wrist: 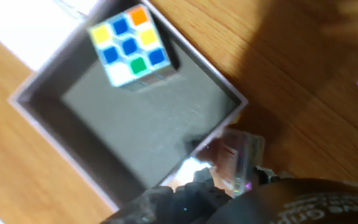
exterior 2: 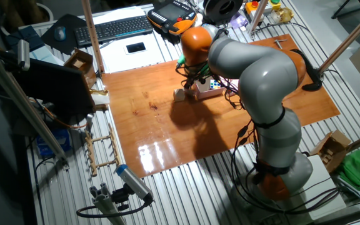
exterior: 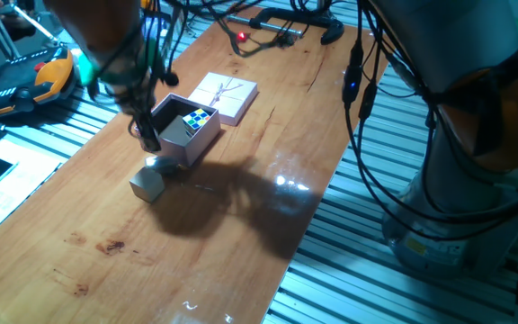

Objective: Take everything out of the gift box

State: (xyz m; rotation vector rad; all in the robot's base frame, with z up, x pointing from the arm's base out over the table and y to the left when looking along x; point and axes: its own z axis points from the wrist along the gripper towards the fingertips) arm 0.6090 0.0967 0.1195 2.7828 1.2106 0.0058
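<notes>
**Puzzle cube in box, grey block out on table, gripper at box edge**

One fixed view: small square pale-pink cardboard gift box (exterior: 187, 133) sits on the wooden table (exterior: 241, 225). Small multicoloured puzzle cube (exterior: 198, 121) is inside it, toward the far side. Flat pink lid with string bow (exterior: 225, 95) lies on the table just behind the box, touching or nearly so. Plain beige-grey cube block (exterior: 148, 184) is out of the box, on the table just beside its near corner. Two-finger gripper (exterior: 147, 137) hangs at the box's left side, over the near-left wall. Can't tell from here if the fingers are apart or together. A small pale bit shows on the table between block and box; too small to identify.

The other fixed view: arm covers most of the box; only a pale strip of it (exterior 2: 209, 92) and a bit of the puzzle cube (exterior 2: 215, 84) show. Grey block (exterior 2: 179, 95) is on the table just left of the box. Gripper is hidden behind the orange wrist joint (exterior 2: 195, 44).

Hand view: looking down into the box (wrist: 42, 115); floor is grey-brown and bare except for the puzzle cube (wrist: 129, 45), which sits against the far wall near a corner. Gripper (wrist: 216, 177) is at the bottom of frame, over the near-right corner of the box. Something small, pale and shiny (wrist: 236, 158) is right at the fingertips, outside the box wall. Blurred, so can't tell if the fingers are clamped on it or just next to it.
</notes>
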